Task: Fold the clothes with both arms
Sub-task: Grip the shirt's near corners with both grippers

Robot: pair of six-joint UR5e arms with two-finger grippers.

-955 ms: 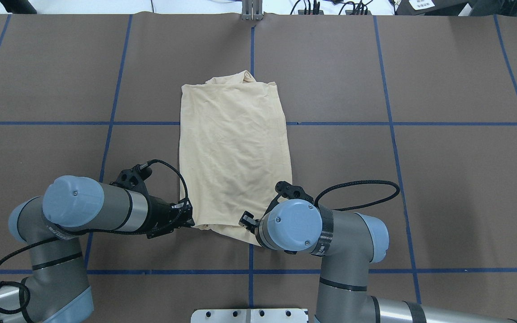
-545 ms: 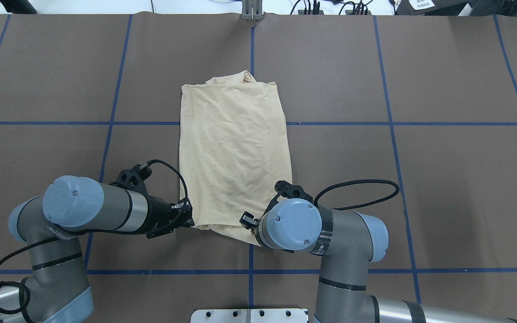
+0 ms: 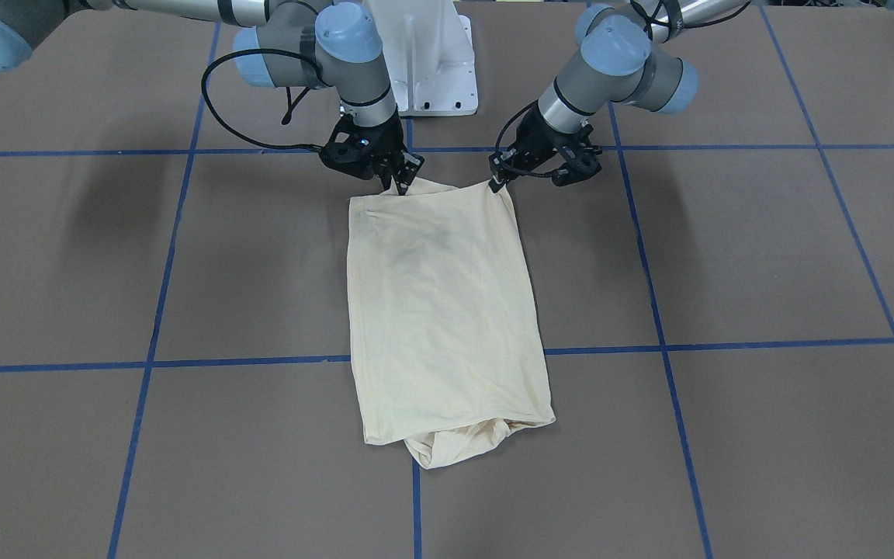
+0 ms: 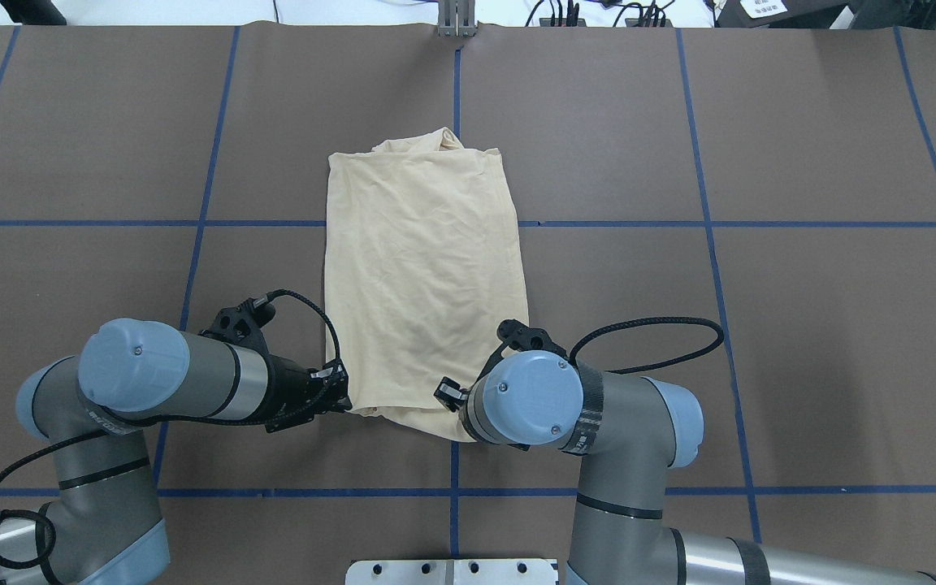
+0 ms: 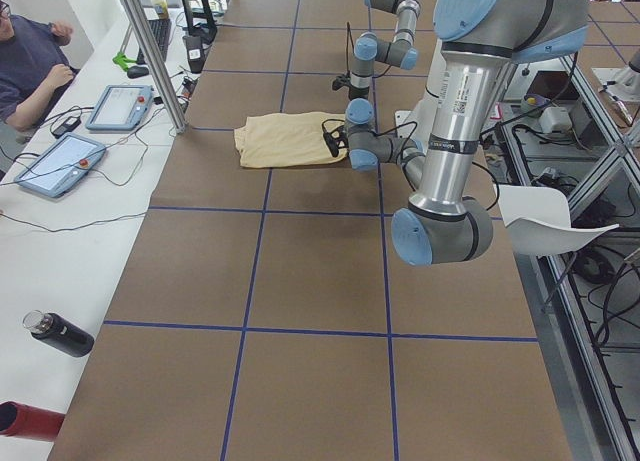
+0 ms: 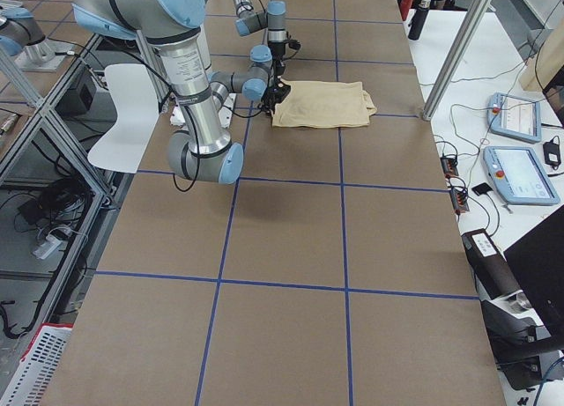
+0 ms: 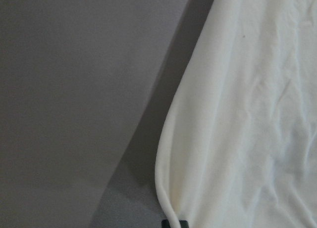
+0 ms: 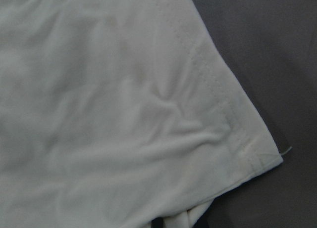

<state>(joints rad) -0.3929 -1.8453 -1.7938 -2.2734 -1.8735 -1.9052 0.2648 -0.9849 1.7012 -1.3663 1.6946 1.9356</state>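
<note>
So, shirt [image 4: 423, 276]: laid flat as a long folded rectangle at the middle of the table [image 4: 801, 325], plain cream side up, its long axis running away from the robot.
Far end: a bunched fold of fabric [image 3: 455, 444] is seen poking out past the far edge, on the operators' side.
Near edge: lies just in front of the pedestal [image 3: 424, 54], and both of its corners are met by the grippers.
Left gripper [image 3: 497, 183]: clenched on the near corner on the robot's left, low at the table. In the left wrist view the rounded cloth edge is drawn down to a black fingertip [image 7: 174, 223].
Right gripper [image 3: 399, 180]: closing on the opposite near corner, where the cloth is pulled up into a small peak between the fingers. The stitched hem corner [image 8: 247, 149] is shown in the right wrist view.
Arms: the left arm [image 4: 192, 378] and right arm [image 4: 598, 406] are both bent inward toward the near edge.
Tape lines [image 4: 208, 187]: a blue grid is marked on the brown table — one cross line is covered by the shirt.
Side bench: a seated person [image 5: 30, 66], two tablets [image 5: 58, 171] and a dark bottle [image 5: 58, 333] are seen beside the table — well apart from the shirt.
</note>
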